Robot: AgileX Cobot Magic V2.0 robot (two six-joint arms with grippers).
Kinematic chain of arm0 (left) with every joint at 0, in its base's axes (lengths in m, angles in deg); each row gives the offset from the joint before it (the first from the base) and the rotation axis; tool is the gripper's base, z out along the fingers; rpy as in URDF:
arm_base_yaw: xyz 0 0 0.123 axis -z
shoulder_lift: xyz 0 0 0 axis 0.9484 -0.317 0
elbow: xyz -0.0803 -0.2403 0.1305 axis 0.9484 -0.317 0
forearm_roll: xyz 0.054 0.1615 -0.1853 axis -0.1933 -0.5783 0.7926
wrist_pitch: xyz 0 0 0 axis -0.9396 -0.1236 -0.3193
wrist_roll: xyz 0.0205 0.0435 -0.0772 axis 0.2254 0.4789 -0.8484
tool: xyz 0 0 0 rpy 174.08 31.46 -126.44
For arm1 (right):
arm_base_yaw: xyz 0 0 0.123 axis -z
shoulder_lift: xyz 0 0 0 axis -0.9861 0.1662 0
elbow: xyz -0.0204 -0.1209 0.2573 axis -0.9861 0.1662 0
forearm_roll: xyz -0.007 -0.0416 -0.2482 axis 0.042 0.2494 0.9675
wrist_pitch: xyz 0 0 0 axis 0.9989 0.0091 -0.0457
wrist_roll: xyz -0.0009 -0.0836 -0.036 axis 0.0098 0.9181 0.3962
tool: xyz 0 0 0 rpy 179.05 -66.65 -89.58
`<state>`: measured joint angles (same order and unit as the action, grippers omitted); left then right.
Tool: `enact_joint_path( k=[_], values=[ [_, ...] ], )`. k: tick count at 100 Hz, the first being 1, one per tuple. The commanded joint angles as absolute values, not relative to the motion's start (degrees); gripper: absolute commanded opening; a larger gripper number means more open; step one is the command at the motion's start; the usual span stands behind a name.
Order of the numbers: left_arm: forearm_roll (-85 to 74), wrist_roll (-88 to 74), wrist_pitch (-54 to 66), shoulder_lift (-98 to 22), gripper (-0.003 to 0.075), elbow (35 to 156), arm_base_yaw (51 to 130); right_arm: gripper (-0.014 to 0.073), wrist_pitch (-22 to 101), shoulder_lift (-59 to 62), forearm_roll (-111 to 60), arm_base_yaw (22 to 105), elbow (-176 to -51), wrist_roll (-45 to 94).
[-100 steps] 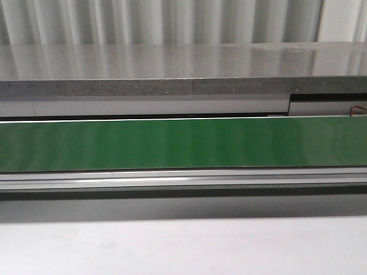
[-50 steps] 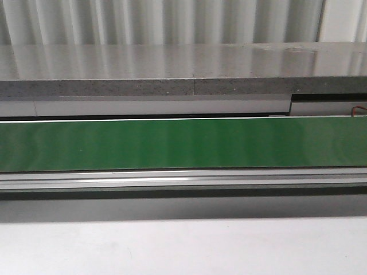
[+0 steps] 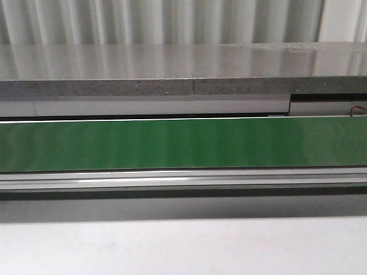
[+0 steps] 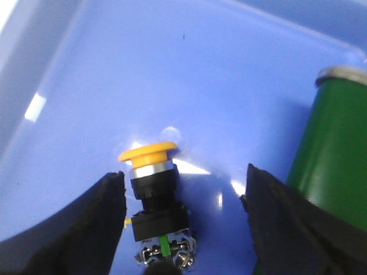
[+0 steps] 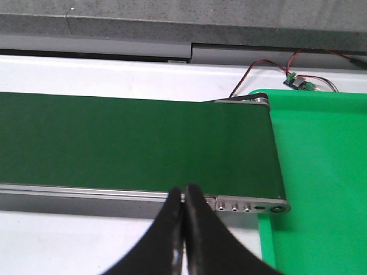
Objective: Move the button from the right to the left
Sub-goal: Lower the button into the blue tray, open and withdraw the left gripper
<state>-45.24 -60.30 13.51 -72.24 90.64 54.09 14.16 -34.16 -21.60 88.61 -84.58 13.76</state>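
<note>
Left gripper opened wider; button (image 4: 153, 189) in blue bin (image 4: 229, 86).

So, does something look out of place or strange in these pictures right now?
Nothing looks damaged or spilled. The button lies on its side on the blue tray, between the open fingers of the left gripper. The right gripper is shut and empty, near the green belt, which carries nothing.

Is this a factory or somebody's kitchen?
Probably a factory-style test bench, not a kitchen: a green conveyor belt runs past, an industrial push button lies in a blue bin, and loose wiring shows.
</note>
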Motion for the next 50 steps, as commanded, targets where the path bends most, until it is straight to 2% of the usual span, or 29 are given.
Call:
enact_joint_path(
  k=[1,50],
  values=[
    [-44.8,-60.3,10.7,-65.7,0.0442,92.1,55.0,-0.0066,17.9,-33.9,-22.1,88.6,-86.0,14.1],
    [-43.5,-60.4,10.6,-36.2,0.0442,85.6,70.5,-0.0066,17.9,-33.9,-22.1,88.6,-86.0,14.1]
  ],
)
